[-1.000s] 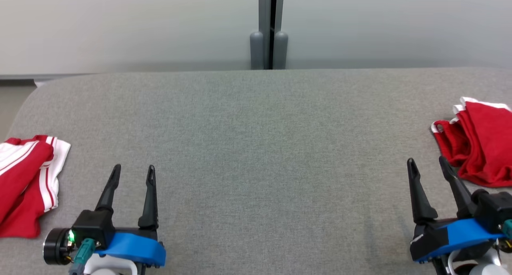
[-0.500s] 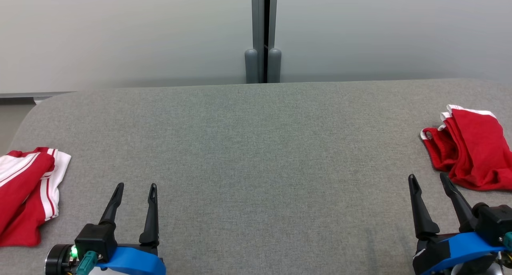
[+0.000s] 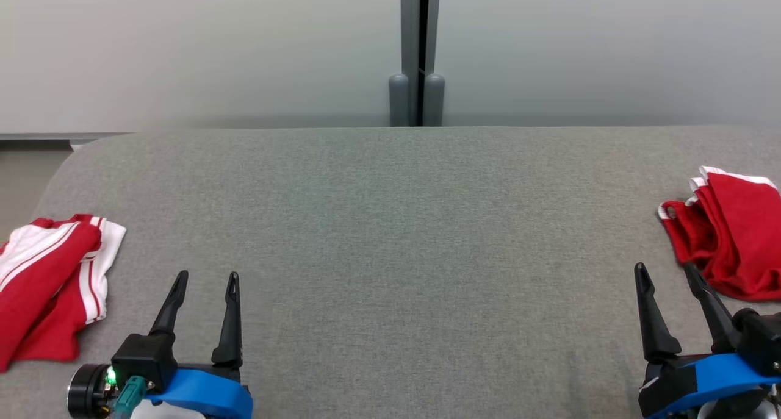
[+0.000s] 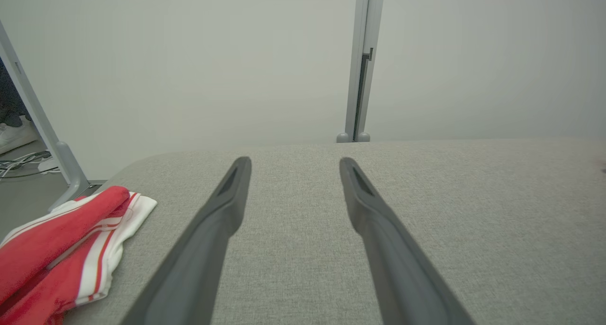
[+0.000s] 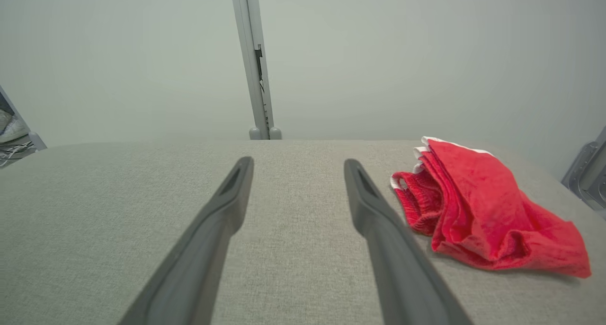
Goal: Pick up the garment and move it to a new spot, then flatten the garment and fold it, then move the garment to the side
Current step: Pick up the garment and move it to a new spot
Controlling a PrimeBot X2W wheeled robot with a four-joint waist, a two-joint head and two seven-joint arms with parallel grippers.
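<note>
Two red garments lie on the grey padded table [image 3: 390, 236]. A crumpled red garment with white trim [image 3: 735, 248] sits at the far right, just beyond and right of my right gripper [image 3: 665, 268], which is open and empty. In the right wrist view this garment [image 5: 478, 206] lies close beside the right finger of that gripper [image 5: 298, 161]. A red garment with white stripes [image 3: 46, 285] lies at the left edge, left of my open, empty left gripper [image 3: 207, 277]. The left wrist view has the striped garment [image 4: 61, 244] at lower left of the gripper [image 4: 294, 162].
A pale wall with a grey vertical post [image 3: 417, 53] stands behind the table's far edge. The table's rounded left corner [image 3: 67, 157] drops to the floor. A wide stretch of bare grey cloth lies between the two grippers.
The head camera has shifted a little, so the whole picture has slid. Both garments lie as before and both grippers stay open above the table.
</note>
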